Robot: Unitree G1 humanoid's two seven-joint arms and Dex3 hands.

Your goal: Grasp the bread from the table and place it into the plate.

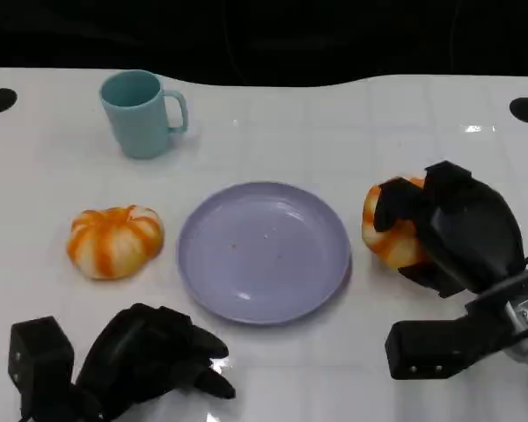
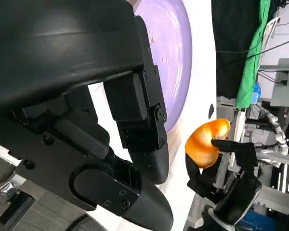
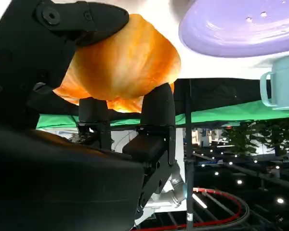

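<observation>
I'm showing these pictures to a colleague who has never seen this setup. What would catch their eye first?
Probably the right hand, wrapped around an orange-striped bread just right of the lilac plate; the right wrist view shows its fingers closed on the bread. Next, a second, matching bread lies untouched left of the plate, with a pale blue mug behind it, while the left hand rests at the near edge, holding nothing.

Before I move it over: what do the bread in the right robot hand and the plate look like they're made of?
Bread held by the right robot hand: smooth, slightly glossy orange-and-cream skin with moulded lobes, so probably a plastic or foam replica; stiffness can't be told. Plate: lilac, even colour with soft highlights, likely plastic or melamine, possibly glazed ceramic.
</observation>
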